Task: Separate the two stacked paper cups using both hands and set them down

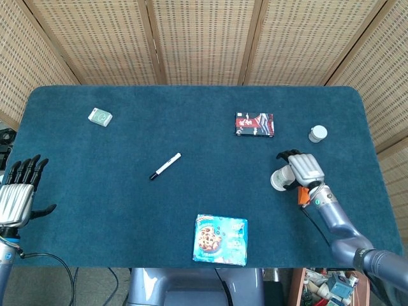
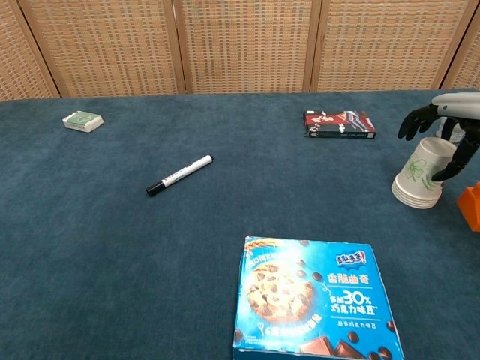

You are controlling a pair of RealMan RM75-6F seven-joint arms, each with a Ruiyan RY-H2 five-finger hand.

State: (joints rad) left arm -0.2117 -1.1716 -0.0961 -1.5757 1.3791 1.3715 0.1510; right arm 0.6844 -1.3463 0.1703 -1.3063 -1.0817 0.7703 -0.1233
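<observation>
While the left hand [image 1: 16, 199] is held spread and empty off the table's near-left edge, the stacked paper cups [image 2: 424, 175], upside down near the far-right side, are being reached for by the right hand [image 1: 302, 171]; lifting, separating and setting down remain undone.

Head view: high, steeply down on the whole dark blue felt table [image 1: 191, 115], woven cane screen panels [image 1: 197, 38] along the far edge, the left robot hand at the near-left corner, the right one at the cups. Chest view: low, close, near level across the table [image 2: 112, 247]. Both share the white marker pen with black cap [image 1: 165, 166] [image 2: 178, 175], blue cookie box [image 1: 220, 238] [image 2: 311, 301], red-black flat box [image 1: 254, 124] [image 2: 339, 124].
</observation>
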